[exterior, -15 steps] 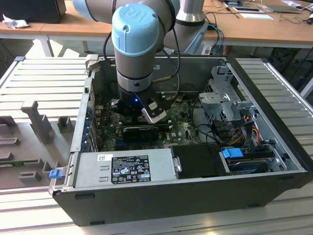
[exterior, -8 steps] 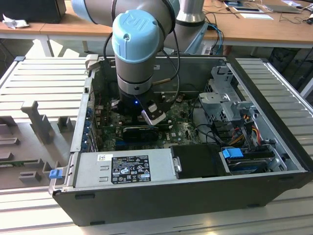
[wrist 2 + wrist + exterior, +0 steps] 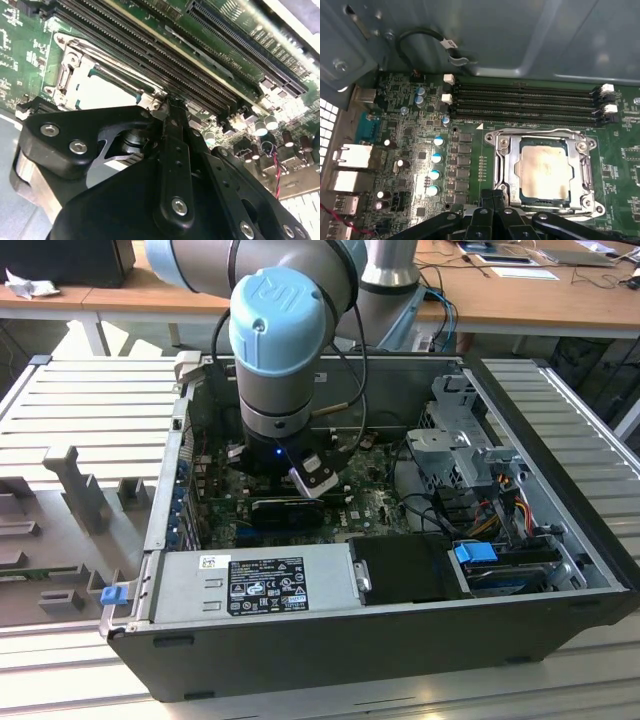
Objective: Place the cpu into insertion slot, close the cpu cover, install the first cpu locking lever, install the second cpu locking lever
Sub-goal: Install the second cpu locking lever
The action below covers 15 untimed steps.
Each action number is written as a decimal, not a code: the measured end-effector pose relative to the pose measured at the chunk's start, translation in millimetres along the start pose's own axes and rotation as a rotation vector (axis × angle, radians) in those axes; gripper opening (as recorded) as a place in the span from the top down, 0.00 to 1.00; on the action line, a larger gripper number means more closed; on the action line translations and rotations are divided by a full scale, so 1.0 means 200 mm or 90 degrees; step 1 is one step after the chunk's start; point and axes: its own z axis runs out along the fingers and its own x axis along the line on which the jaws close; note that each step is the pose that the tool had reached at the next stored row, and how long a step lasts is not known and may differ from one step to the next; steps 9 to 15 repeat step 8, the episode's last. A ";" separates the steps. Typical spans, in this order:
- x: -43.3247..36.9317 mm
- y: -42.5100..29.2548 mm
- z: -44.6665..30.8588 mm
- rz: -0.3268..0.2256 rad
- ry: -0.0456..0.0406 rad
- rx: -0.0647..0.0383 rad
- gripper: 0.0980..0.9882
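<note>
One cpu [image 3: 542,172], four memory slots [image 3: 525,105]

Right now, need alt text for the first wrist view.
A silvery cpu sits in the insertion slot on a green motherboard, with the cpu cover framing it. Long black memory slots run beside the socket, and the black gripper is at the socket's edge.

Grey tubular arm [image 3: 290,280] with pale blue round joint caps, one embossed with a logo. Black cable looped along the wrist. Matte black gripper [image 3: 172,107] of flat linkage bars, pinned with silver screws; blue light glowing at the wrist flange.
</note>
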 end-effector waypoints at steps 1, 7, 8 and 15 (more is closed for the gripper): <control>0.000 0.005 -0.017 0.000 0.0001 0.000 0.99; -0.002 0.027 -0.084 0.000 0.0001 0.000 0.99; -0.002 0.028 -0.084 0.000 0.0001 0.000 0.99; -0.002 0.028 -0.084 0.000 0.0001 0.000 0.99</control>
